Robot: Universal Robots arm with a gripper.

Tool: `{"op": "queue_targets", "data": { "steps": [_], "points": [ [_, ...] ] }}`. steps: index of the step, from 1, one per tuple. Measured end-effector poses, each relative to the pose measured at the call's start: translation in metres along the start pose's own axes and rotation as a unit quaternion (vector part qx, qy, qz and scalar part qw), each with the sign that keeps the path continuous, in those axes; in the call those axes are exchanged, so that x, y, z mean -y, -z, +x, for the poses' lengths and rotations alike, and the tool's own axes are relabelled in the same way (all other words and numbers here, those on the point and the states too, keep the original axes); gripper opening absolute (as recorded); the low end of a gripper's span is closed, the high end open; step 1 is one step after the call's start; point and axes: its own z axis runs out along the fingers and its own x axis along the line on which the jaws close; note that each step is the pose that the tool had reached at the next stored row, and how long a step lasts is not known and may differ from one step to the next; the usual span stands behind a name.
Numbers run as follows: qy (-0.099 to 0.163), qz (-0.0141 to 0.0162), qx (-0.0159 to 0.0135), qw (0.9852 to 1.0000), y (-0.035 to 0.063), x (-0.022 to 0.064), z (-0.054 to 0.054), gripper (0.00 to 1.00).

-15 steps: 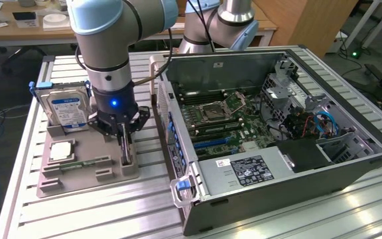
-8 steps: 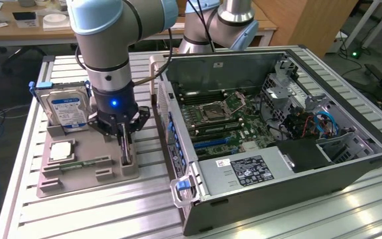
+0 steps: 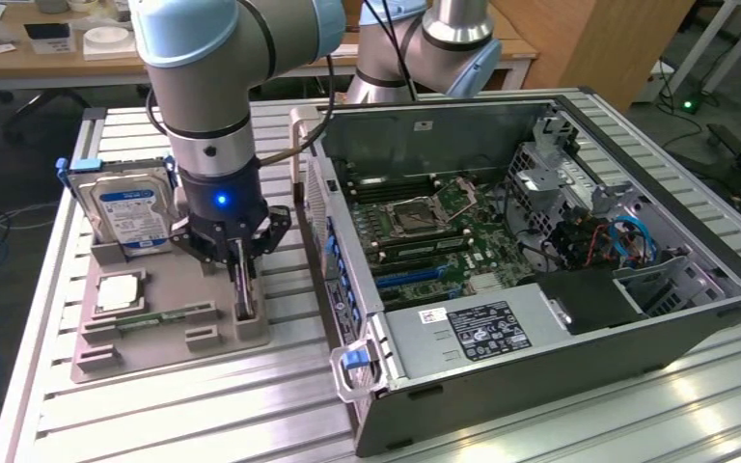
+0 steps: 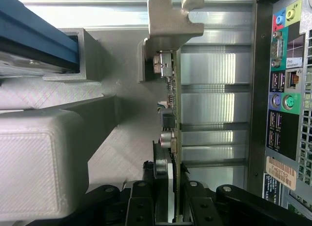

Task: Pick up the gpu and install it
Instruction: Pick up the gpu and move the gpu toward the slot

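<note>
**Exterior view: jaws clamped on the graphics card in its holder**

The arm reaches straight down over a grey holder on the desk, just beside the open computer case on the exterior view's left. The jaws sit down over the graphics card, which stands on edge in a slot of the holder. In the wrist view they press against both faces of the card, with its silver bracket at the end away from them. A hard drive stands upright at the far end of the holder. A processor chip lies flat and a memory stick stands on edge nearer.
</note>
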Motion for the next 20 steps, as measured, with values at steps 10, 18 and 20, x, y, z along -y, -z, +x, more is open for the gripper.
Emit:
{"op": "queue_targets", "data": {
  "steps": [10, 18, 20],
  "points": [
    [0.0, -0.0003, 0.0, 1.0, 0.0105, 0.0005, 0.0, 0.28],
    [0.0, -0.0003, 0.0, 1.0, 0.0202, 0.0009, -0.001, 0.28],
    [0.0, -0.0003, 0.0, 1.0, 0.0225, 0.001, -0.001, 0.28]
  ]
}}
